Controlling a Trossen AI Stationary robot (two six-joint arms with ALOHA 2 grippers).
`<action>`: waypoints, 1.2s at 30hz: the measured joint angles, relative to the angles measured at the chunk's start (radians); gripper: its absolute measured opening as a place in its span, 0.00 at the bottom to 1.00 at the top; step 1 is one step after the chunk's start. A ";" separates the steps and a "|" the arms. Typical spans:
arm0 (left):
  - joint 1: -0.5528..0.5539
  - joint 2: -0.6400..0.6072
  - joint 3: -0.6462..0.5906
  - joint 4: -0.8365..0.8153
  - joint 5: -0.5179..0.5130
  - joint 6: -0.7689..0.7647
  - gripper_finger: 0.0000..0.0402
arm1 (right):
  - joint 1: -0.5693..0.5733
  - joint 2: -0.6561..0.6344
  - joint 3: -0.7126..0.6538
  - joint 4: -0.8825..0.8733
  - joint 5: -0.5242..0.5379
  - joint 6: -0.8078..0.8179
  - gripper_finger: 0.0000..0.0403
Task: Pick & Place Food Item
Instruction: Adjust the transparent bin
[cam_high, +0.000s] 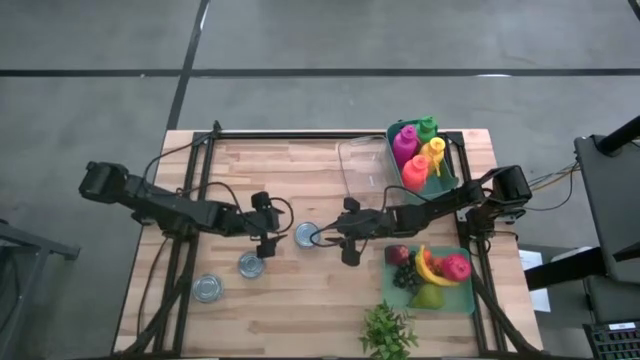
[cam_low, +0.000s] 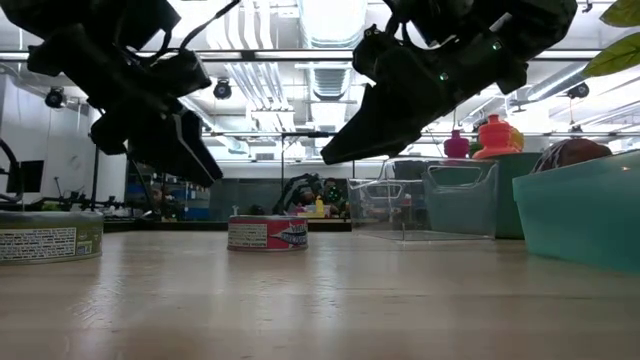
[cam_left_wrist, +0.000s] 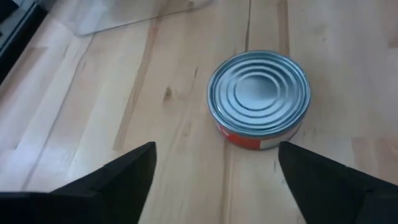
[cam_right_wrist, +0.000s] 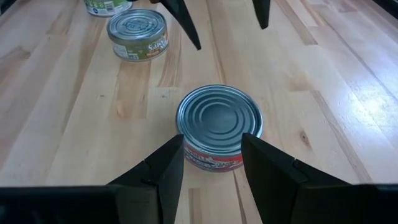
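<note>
A low red-labelled tin can (cam_high: 306, 235) with a ribbed silver lid stands on its base on the wooden table, between my two grippers. My left gripper (cam_high: 266, 238) hovers at the can's left side, open wide; its wrist view shows the can (cam_left_wrist: 258, 99) ahead of the gripper (cam_left_wrist: 216, 149). My right gripper (cam_high: 345, 238) hovers at the can's right side, open, its two fingers (cam_right_wrist: 168, 168) framing the can (cam_right_wrist: 219, 124) from just in front. In the low view both grippers hang above the table, clear of the can (cam_low: 268, 232).
Two more cans (cam_high: 251, 265) (cam_high: 208, 288) stand toward the near left. A clear plastic bin (cam_high: 362, 165) and a teal bin of bottles (cam_high: 443, 183) sit at the far right. A teal fruit tray (cam_high: 470, 300) and a green sprig (cam_high: 388, 330) lie near right.
</note>
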 joint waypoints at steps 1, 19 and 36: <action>0.000 0.000 0.000 -0.001 0.000 -0.003 0.81 | 0.000 0.000 0.000 0.000 0.000 0.000 0.39; 0.000 0.137 0.000 0.174 0.024 -0.006 0.61 | 0.000 0.000 -0.005 -0.003 0.000 -0.003 0.39; -0.001 0.243 0.003 0.197 0.026 -0.006 0.61 | 0.000 0.006 -0.014 -0.006 0.080 0.039 0.39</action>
